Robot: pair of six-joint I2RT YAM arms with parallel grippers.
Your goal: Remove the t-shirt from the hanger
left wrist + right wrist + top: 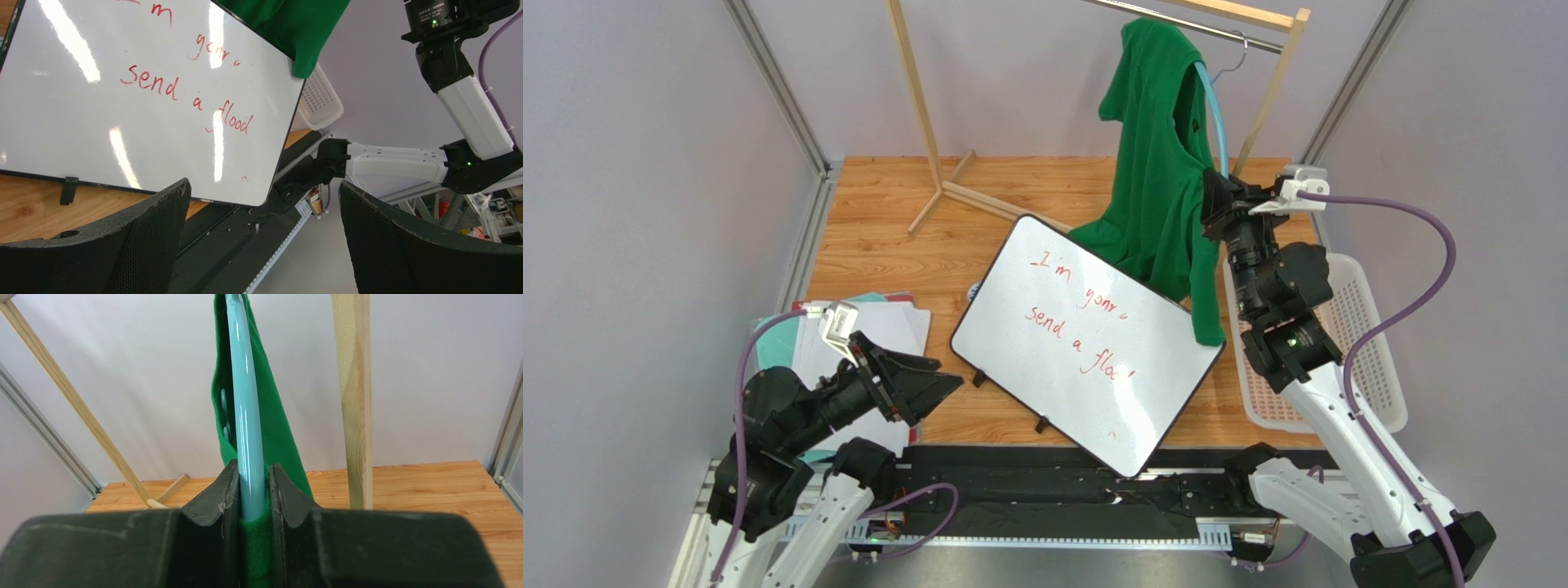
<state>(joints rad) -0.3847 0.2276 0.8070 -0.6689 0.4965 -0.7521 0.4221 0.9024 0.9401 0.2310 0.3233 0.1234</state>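
The dark green t-shirt [1155, 172] hangs on the light-blue hanger [1217, 116], whose grey hook sits on the metal rail of the wooden rack at the back right. The shirt's lower part drapes onto the whiteboard. My right gripper [1214, 208] is shut on the hanger's right arm [245, 429], with green fabric [276, 435] pinched between the jaws too. My left gripper [934, 390] is open and empty, raised at the front left, pointing toward the whiteboard; in the left wrist view its fingers [141, 239] frame the board's corner and a bit of the t-shirt [301, 30].
A whiteboard [1081, 343] with red writing lies tilted in the middle of the wooden table. Teal and white paper sheets [891, 325] lie at the left. A white basket [1369, 355] sits at the right edge. The wooden rack [928, 123] stands at the back.
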